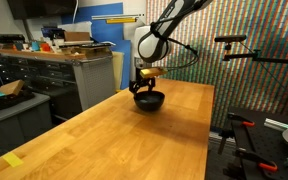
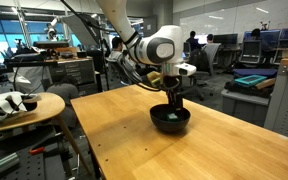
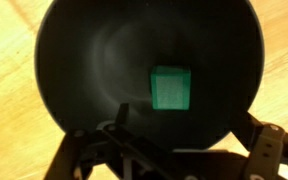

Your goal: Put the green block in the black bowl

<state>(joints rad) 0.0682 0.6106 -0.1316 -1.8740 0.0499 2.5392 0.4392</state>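
The black bowl [image 1: 149, 102] stands on the wooden table in both exterior views [image 2: 170, 120] and fills the wrist view [image 3: 74, 70]. The green block [image 3: 170, 87] lies inside the bowl on its bottom, free of the fingers. A greenish spot in the bowl also shows in an exterior view [image 2: 172, 115]. My gripper [image 3: 174, 148] hangs straight over the bowl, just above its rim [image 1: 146, 86] [image 2: 174, 98]. Its fingers are spread apart and hold nothing.
The bowl sits near the far end of the wooden table [image 1: 124, 135]. A yellow tape piece [image 1: 14, 160] lies near the front corner. Cabinets [image 1: 54, 70] stand beyond one edge. A round side table [image 2: 24, 105] with objects stands beside the table.
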